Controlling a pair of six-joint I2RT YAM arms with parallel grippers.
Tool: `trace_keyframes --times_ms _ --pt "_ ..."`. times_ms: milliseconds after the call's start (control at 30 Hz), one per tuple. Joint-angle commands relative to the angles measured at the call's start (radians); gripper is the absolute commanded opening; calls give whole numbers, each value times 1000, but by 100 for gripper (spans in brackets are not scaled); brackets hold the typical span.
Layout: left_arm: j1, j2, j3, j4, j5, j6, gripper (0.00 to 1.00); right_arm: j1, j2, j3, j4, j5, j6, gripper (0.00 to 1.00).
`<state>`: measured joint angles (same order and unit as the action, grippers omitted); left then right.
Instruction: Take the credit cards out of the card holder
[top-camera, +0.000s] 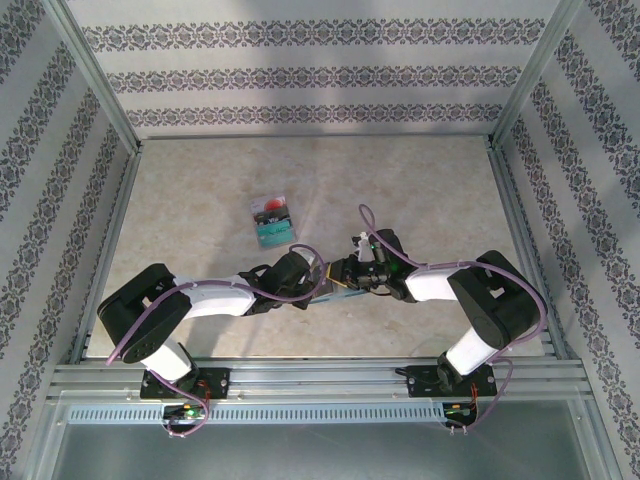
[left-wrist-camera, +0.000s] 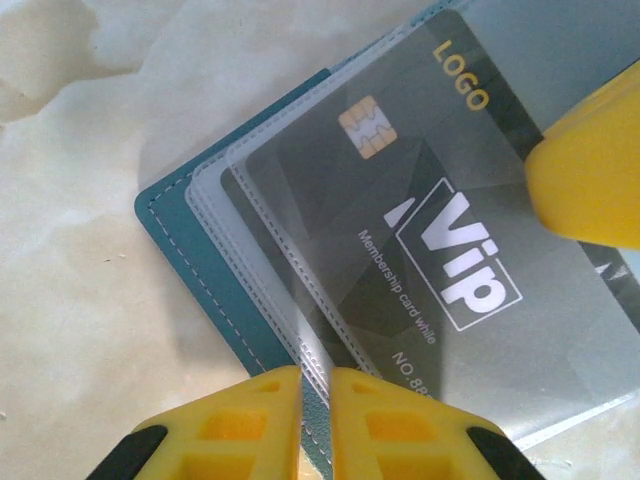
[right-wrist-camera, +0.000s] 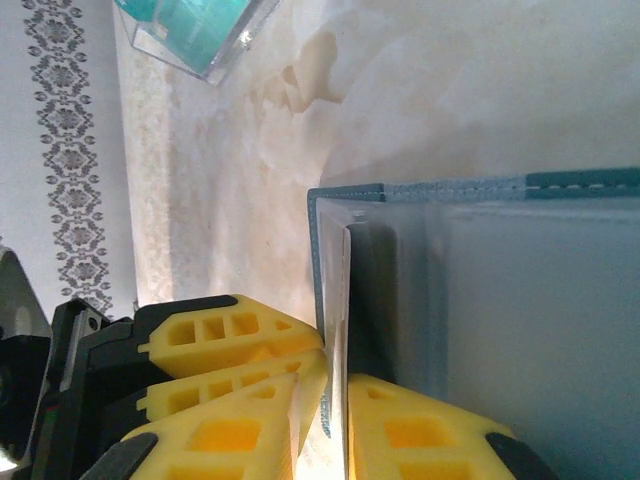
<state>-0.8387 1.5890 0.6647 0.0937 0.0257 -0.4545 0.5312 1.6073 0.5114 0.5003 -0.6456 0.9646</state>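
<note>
The holder (left-wrist-camera: 195, 255) lies on the table (top-camera: 200, 190), near the middle, with a grey card (left-wrist-camera: 400, 240) in its clear pocket. The left gripper (left-wrist-camera: 315, 385) pinches its edge tight. The right gripper (right-wrist-camera: 337, 400) is closing on its other edge. Cards in a clear case lie farther back, to the left.

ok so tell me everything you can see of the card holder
The card holder is teal-blue and soft-looking, with pale stitching along its edge and clear plastic sleeves inside. It lies open on the marbled table, a dark grey VIP card in a sleeve. The left gripper pinches its edge; the right gripper is closing on a sleeve.
</note>
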Motion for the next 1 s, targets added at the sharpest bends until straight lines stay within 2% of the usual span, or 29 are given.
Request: trace_keyframes --times_ms 0,567,967 --pt "-14 4 18 -36 0 -18 15 -19 -18 -18 72 -35 14 20" --pt "-14 -3 15 -40 -10 -21 15 -54 -37 -45 69 -30 1 9" --pt "-14 -17 14 -54 -25 -18 15 -85 -53 -59 -6 6 -40 8"
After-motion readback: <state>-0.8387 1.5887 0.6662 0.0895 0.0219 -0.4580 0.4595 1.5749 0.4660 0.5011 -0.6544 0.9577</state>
